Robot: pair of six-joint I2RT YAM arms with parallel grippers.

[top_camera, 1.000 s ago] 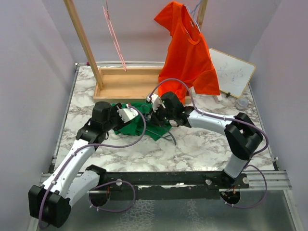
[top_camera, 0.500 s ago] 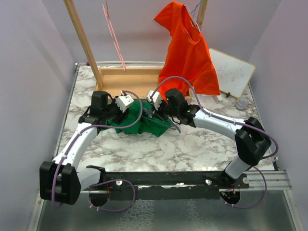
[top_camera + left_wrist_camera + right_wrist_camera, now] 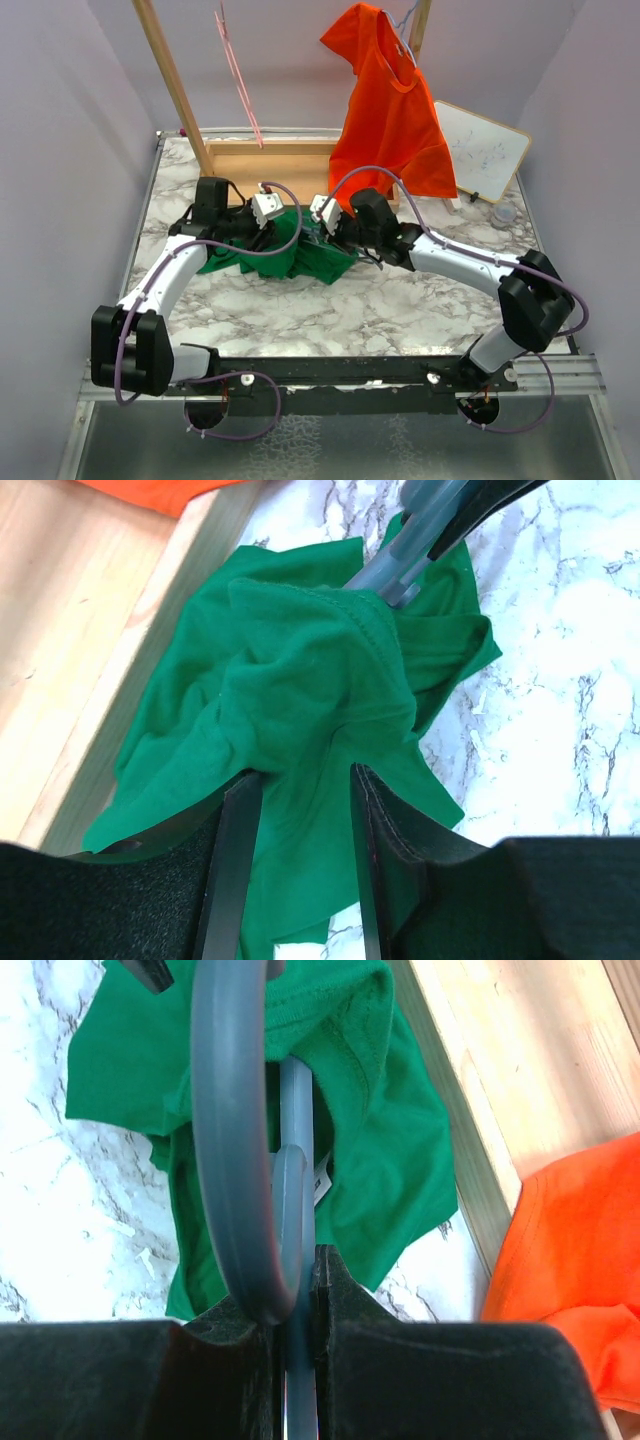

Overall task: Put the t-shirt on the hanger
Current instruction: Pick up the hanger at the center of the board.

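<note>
So, the bright green cotton t-shirt (image 3: 292, 256) sits bunched in a heap on the white marbled table (image 3: 400, 300), just in front of the shallow light wooden tray (image 3: 262, 172) and touching its front edge. It isn't on the hanger yet.

The right gripper (image 3: 292, 1290) is clamped tight on the slate blue-grey plastic hanger (image 3: 232, 1140), pinching its stem right below the hook. From the right wrist view the hook curls up big and close. The stem runs forward and disappears under the shirt's stitched collar hem, with the small white neck label (image 3: 322, 1182) peeking out beside it.

The left gripper (image 3: 300, 780) comes in from the tray's left end, and its two black fingers (image 3: 236, 850) sit either side of a fold of green fabric. The cloth fills the gap between them, but honestly I can't tell whether it's properly pinched or just lying in there.

An orange-red t-shirt (image 3: 388, 110) hangs over the tray's right end, a thin pink wire hanger (image 3: 238, 80) dangles over its left end, and a small whiteboard (image 3: 482, 150) leans off to the tray's right.
</note>
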